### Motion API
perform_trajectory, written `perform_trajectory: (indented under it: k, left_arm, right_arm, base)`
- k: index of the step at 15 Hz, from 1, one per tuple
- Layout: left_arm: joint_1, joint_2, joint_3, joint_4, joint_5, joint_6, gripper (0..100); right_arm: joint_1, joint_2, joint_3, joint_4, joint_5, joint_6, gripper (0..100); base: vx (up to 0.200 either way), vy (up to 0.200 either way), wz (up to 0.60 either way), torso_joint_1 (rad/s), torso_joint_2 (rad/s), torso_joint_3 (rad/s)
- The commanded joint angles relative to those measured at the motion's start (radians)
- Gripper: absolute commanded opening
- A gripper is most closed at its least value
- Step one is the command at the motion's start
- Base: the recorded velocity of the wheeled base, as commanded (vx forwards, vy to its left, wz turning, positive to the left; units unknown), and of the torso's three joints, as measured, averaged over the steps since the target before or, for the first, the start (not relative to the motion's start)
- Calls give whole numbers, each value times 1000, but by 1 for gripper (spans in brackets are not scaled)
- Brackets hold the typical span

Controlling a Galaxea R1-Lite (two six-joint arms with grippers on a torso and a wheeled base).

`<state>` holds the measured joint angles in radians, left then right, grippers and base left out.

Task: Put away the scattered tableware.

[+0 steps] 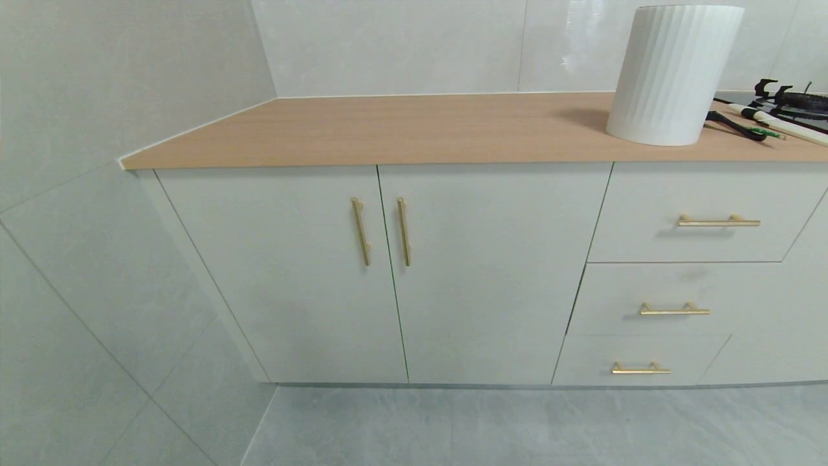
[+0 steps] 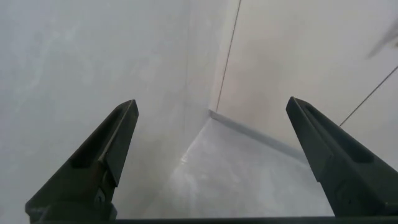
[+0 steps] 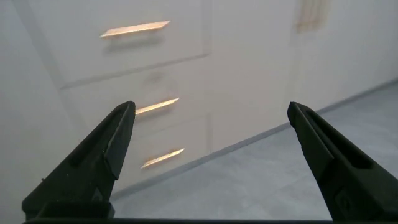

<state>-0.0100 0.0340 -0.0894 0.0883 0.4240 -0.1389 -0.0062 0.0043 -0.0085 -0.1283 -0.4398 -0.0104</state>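
Note:
Scattered utensils (image 1: 766, 123) with black, green and white handles lie at the far right of the wooden countertop (image 1: 388, 129), beside a tall white ribbed container (image 1: 673, 74). My left gripper (image 2: 211, 112) is open and holds nothing; it hangs low, facing the floor corner where the wall meets the cabinet. My right gripper (image 3: 211, 115) is also open and holds nothing, in front of the drawers (image 3: 137, 81) with gold handles.
White cabinet doors (image 1: 381, 272) with gold vertical handles sit under the counter. Three drawers (image 1: 679, 272) are stacked at the right. A black stove grate (image 1: 795, 100) shows at the far right edge. Tiled wall on the left, grey floor (image 1: 517, 427) below.

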Motion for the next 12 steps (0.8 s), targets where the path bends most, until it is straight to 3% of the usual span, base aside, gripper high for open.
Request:
perform_trajectory:
  k: [1, 2, 3, 4, 7, 12]
  left_arm:
    - [15, -33, 57, -64, -131, 61, 100]
    - [15, -33, 77, -102, -240, 122, 100]
    - [15, -34, 86, -99, -347, 147, 100]
    - [15, -33, 86, -85, -384, 159, 100]
    - [13, -33, 88, -87, -383, 131, 100]
    - [13, -33, 88, -87, -383, 139, 100]
  right_arm:
    - [0, -4, 9, 87, 64, 24, 100]
    - [0, -4, 9, 68, 93, 35, 100]
    - [0, -3, 9, 72, 196, 35, 100]
    - [0, -4, 9, 82, 314, 53, 100]
    - [0, -3, 9, 124, 398, -6, 100]
    - [2, -4, 9, 124, 401, 3, 100]
  base:
    - [0, 0, 0, 0, 0, 0]
    - [0, 0, 0, 0, 0, 0]
    - [0, 0, 0, 0, 0, 0]
    - [0, 0, 0, 0, 0, 0]
    - [0, 0, 0, 0, 0, 0]
    - [0, 0, 0, 0, 0, 0]
